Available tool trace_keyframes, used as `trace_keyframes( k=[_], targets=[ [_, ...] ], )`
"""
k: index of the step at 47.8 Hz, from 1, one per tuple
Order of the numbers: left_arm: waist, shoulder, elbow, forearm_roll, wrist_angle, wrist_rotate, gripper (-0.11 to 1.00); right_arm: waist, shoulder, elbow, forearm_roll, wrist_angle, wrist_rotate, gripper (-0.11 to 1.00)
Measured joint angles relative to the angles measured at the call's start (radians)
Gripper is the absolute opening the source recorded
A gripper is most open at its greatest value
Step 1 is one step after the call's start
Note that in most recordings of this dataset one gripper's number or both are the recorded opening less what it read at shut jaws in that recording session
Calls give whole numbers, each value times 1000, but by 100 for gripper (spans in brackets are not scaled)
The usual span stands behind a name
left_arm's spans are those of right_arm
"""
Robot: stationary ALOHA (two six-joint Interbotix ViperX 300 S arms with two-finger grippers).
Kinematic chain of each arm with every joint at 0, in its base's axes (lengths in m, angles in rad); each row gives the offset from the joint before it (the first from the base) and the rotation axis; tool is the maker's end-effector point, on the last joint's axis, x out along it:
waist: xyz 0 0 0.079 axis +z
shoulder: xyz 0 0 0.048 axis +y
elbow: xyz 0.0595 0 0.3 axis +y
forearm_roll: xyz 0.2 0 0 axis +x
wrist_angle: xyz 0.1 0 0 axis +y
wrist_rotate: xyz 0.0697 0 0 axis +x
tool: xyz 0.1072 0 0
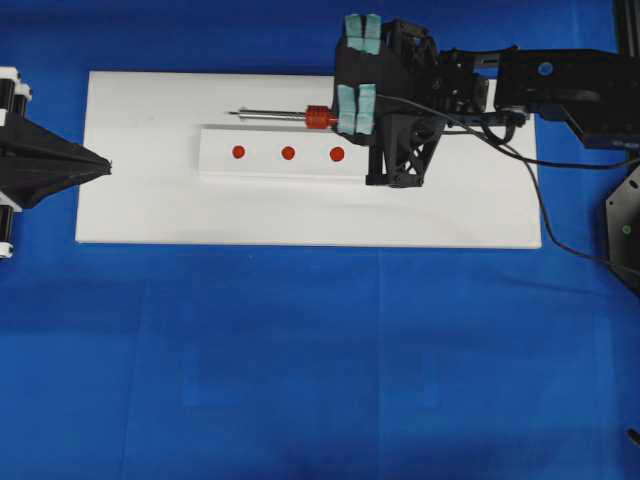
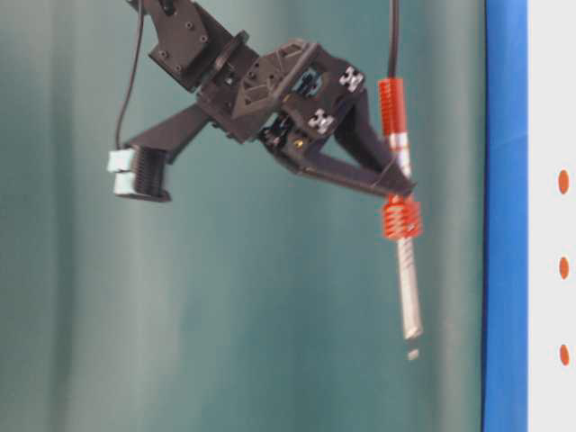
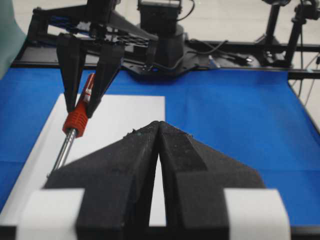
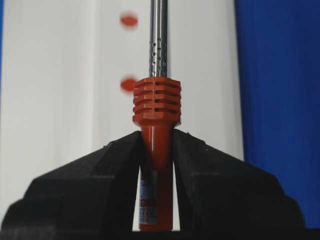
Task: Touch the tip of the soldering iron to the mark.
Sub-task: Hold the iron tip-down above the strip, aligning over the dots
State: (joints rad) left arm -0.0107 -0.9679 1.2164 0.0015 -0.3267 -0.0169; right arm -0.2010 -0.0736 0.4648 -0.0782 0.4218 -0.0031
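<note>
The soldering iron (image 1: 300,116) has a red-orange handle and a silver shaft that points left. My right gripper (image 1: 345,118) is shut on its handle just behind the ribbed collar (image 4: 157,102). Three red marks (image 1: 288,153) lie in a row on a raised white strip (image 1: 270,166). The iron's tip (image 1: 232,113) hangs beyond the strip's far side, off the marks. In the table-level view the iron (image 2: 407,279) is clear of the board. In the right wrist view two marks (image 4: 128,84) lie left of the shaft. My left gripper (image 1: 105,165) is shut and empty at the board's left edge.
The strip lies on a white board (image 1: 450,215) on a blue cloth (image 1: 300,360). The iron's black cord (image 1: 545,215) runs off the board's right end toward the right arm's base. The left wrist view shows the iron (image 3: 76,122) ahead and to the left.
</note>
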Motion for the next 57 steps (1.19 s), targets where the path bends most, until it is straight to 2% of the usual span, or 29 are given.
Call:
trace_keyframes(
  k=[7, 14, 57],
  targets=[
    [0, 2, 0, 0, 0, 0, 2, -9, 12, -20, -12, 95, 3, 7],
    [0, 2, 0, 0, 0, 0, 2, -11, 12, -34, -17, 135, 0, 6],
    [0, 2, 2, 0, 2, 0, 2, -6, 12, -37, -18, 140, -8, 6]
  ],
)
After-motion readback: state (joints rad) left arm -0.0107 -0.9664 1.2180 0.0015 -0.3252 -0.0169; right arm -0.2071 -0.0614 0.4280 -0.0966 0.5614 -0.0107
